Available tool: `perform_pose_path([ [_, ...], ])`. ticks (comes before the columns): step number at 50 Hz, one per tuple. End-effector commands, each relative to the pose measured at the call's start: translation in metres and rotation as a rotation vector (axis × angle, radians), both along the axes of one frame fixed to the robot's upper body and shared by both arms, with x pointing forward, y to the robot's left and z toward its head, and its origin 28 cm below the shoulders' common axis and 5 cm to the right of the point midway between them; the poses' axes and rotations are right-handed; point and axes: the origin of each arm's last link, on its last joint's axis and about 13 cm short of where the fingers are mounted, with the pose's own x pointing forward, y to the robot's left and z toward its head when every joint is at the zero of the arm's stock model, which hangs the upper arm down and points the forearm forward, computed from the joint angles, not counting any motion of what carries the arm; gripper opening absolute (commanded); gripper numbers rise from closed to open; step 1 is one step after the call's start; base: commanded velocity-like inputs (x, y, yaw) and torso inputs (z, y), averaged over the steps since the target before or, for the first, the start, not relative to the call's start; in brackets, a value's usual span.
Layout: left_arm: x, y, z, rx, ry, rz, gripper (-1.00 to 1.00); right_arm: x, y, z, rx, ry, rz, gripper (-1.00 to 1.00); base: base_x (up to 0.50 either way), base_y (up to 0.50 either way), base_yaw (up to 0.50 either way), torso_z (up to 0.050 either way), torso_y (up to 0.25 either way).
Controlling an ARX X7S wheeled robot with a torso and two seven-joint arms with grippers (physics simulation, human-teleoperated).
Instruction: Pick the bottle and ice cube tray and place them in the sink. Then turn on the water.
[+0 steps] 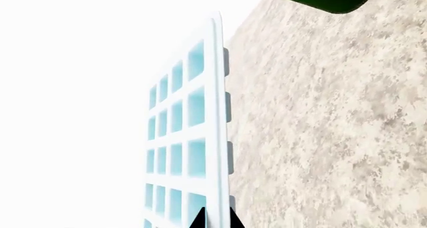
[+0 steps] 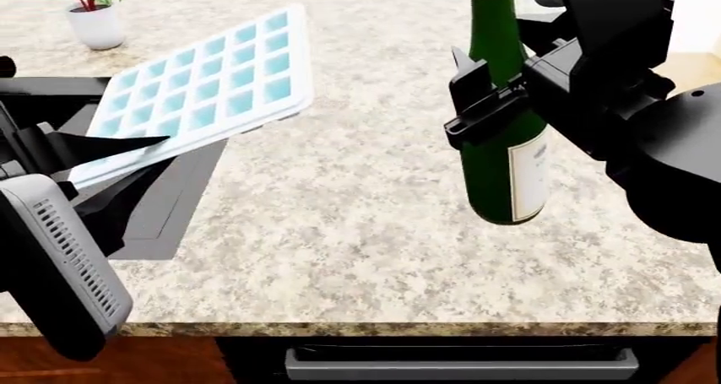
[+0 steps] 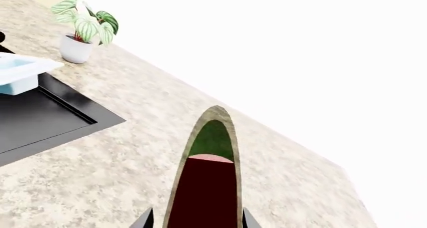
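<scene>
The ice cube tray (image 2: 203, 84), white with light-blue cells, is held tilted above the counter, over the sink's (image 2: 169, 207) black edge at the left. My left gripper (image 2: 118, 169) is shut on its near rim. In the left wrist view the black fingertips (image 1: 198, 219) pinch the ice cube tray (image 1: 193, 138) edge-on. The dark green bottle (image 2: 501, 148) stands upright at the right, with my right gripper (image 2: 494, 105) shut round its body. In the right wrist view the bottle (image 3: 210, 138) fills the gap between the fingers (image 3: 145, 219). No water shows.
A potted plant (image 2: 90, 4) stands at the counter's far left, also in the right wrist view (image 3: 83, 27). The speckled counter (image 2: 360, 232) ends at a front edge near me, with a drawer handle (image 2: 462, 363) below. The black sink (image 3: 33, 118) lies left of the bottle.
</scene>
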Motion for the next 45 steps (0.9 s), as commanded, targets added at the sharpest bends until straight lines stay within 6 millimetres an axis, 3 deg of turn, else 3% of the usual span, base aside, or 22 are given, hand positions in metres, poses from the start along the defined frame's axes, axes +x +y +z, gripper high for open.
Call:
perform_pose_path([
  [1,0.000,0.000,0.003,0.005,-0.030,0.004,-1.00,-0.002,-0.002,0.003,0.005,-0.026,-0.027,-1.00,0.00,0.50,0.00,0.000,0.000],
  [12,-0.002,0.001,0.004,0.006,-0.033,0.003,-1.00,-0.005,-0.002,-0.018,0.002,-0.026,-0.035,-1.00,0.00,0.50,0.00,0.000,0.001],
  [16,-0.003,0.002,0.004,0.006,-0.033,0.004,-1.00,-0.007,-0.004,-0.011,0.004,-0.027,-0.036,-1.00,0.00,0.50,0.00,0.003,0.000],
  [20,-0.003,0.001,0.004,0.005,-0.031,0.000,-1.00,-0.008,-0.004,-0.017,0.004,-0.028,-0.036,-1.00,0.00,0.50,0.00,0.000,0.003],
  [29,-0.001,0.000,0.004,0.005,-0.029,-0.002,-1.00,-0.005,-0.005,0.008,0.004,-0.025,-0.035,-1.00,0.00,0.50,0.00,0.000,0.001],
  [45,-0.001,0.001,0.003,0.003,-0.029,0.000,-1.00,-0.005,-0.005,0.007,0.003,-0.025,-0.035,-1.00,0.00,0.50,0.00,0.000,0.001],
])
